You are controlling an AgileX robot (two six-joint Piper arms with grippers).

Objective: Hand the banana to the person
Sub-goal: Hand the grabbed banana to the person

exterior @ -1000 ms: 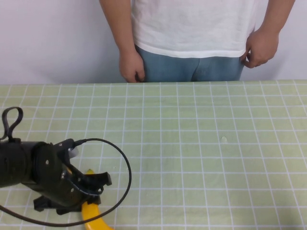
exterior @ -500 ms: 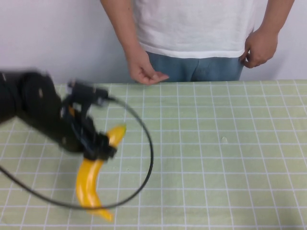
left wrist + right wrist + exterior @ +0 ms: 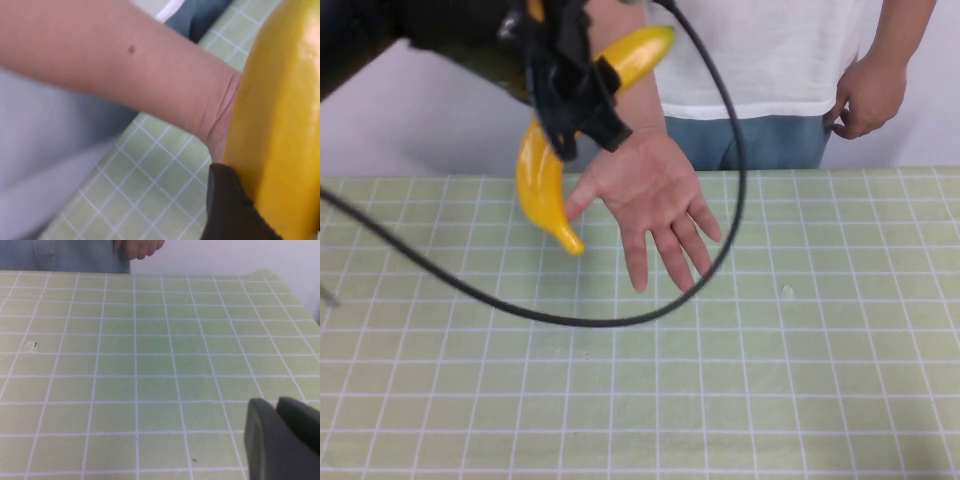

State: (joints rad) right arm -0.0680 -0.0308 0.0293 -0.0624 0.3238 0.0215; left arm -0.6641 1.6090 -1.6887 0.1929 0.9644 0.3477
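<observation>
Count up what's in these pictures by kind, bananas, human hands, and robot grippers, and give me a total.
Bananas: 1, the banana, held up by the left gripper beside the person's open hand.
Human hands: 2, the open hand and one at the hip.
Grippers: 2, including the right gripper low over the table.
Total: 5.

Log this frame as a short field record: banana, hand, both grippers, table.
banana: held in the air, clamped mid-length, by the open hand's thumb side
left gripper: raised, shut on the banana
person's hand: open, palm up, over the table's far side
right gripper: low over the table, holding nothing
table: green grid cloth
</observation>
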